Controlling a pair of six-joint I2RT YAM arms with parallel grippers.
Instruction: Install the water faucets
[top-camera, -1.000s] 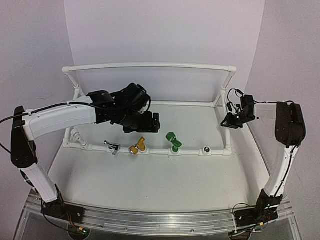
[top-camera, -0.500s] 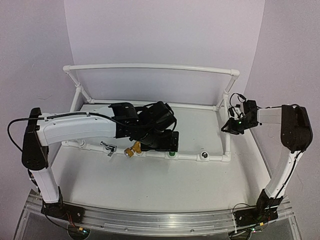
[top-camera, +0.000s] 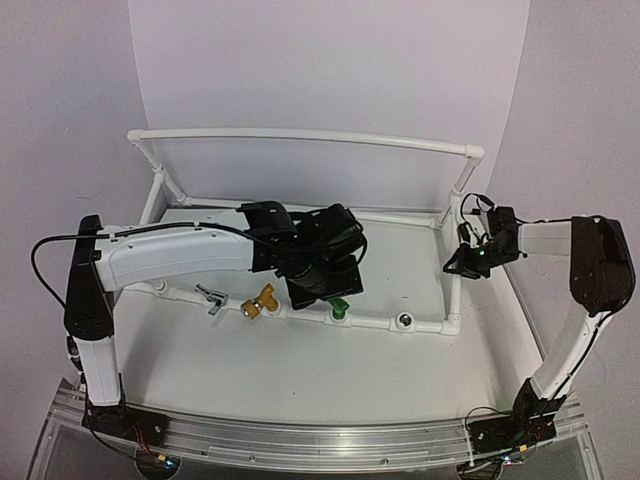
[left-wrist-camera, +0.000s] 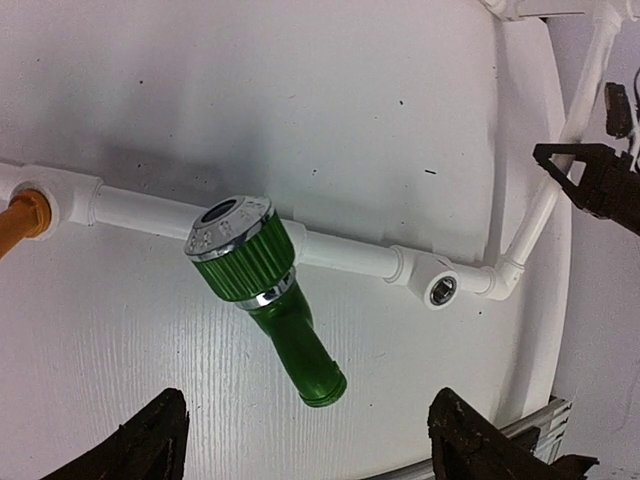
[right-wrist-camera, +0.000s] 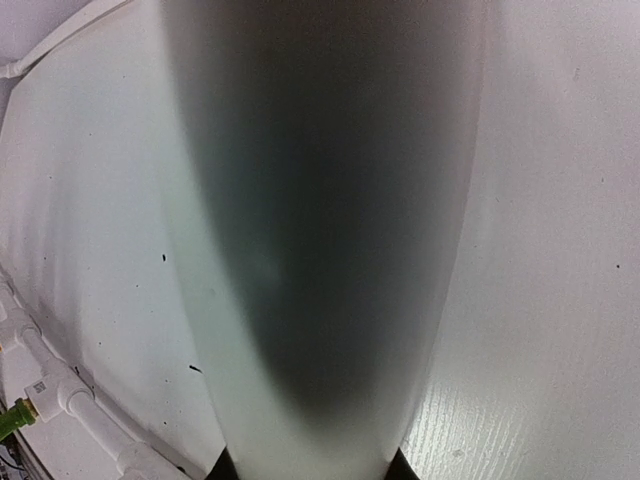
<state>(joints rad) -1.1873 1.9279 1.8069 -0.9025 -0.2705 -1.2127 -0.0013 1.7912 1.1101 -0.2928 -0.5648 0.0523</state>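
A wide strip of white surface (top-camera: 300, 370) runs from the front rail of the frame (top-camera: 300, 135) to the near edge, and the frame's pipes fence the back and both sides. On that rail sits the green faucet (left-wrist-camera: 265, 300), its spout pointing to 5 o'clock in the left wrist view, with the brass faucet (top-camera: 262, 300) and silver faucet (top-camera: 211, 298) at its 9 o'clock and a socket (left-wrist-camera: 441, 291) at its 3 o'clock. The left claw (left-wrist-camera: 310, 440) hangs over it with fingers wide apart and room on both sides, while the right claw (top-camera: 470, 258) is clamped on the frame's right post at 3 o'clock, well apart from the faucets.
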